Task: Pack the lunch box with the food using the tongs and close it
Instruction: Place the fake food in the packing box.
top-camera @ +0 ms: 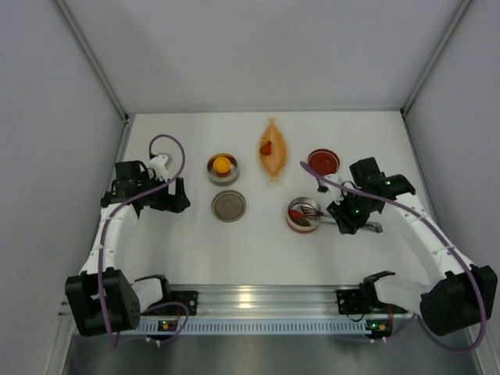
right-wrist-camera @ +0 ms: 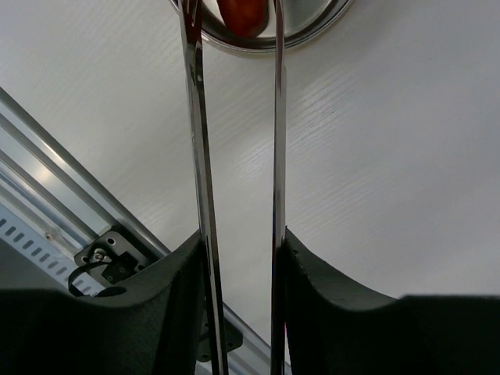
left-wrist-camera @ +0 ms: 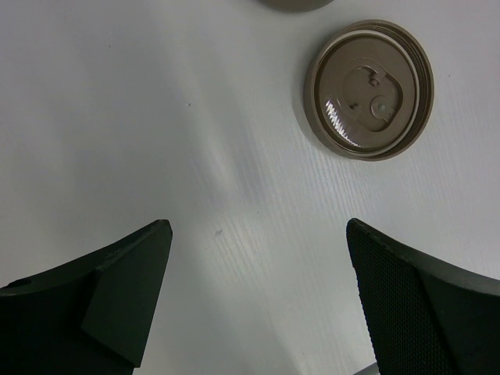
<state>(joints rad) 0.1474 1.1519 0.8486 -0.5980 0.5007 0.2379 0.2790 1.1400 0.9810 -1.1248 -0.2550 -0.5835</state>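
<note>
My right gripper (top-camera: 341,212) (right-wrist-camera: 242,238) is shut on the slim silver tongs (top-camera: 316,212) (right-wrist-camera: 277,117), one finger pressing on each arm. The tongs' tips reach into a round steel tin (top-camera: 295,226) (right-wrist-camera: 312,30) of the lunch box, with a red piece of food (top-camera: 297,214) (right-wrist-camera: 242,16) between them. A second steel tin (top-camera: 211,173) holds an orange-yellow piece (top-camera: 223,164). Another red piece (top-camera: 267,147) lies on the orange leaf-shaped dish (top-camera: 275,164). My left gripper (top-camera: 176,195) (left-wrist-camera: 258,226) stands open over bare table, left of a brown round lid (top-camera: 229,206) (left-wrist-camera: 367,90).
A round red lid (top-camera: 323,162) sits at the back right, just behind my right arm. Grey walls close in the white table on three sides. The aluminium rail (top-camera: 258,301) with both arm bases runs along the near edge.
</note>
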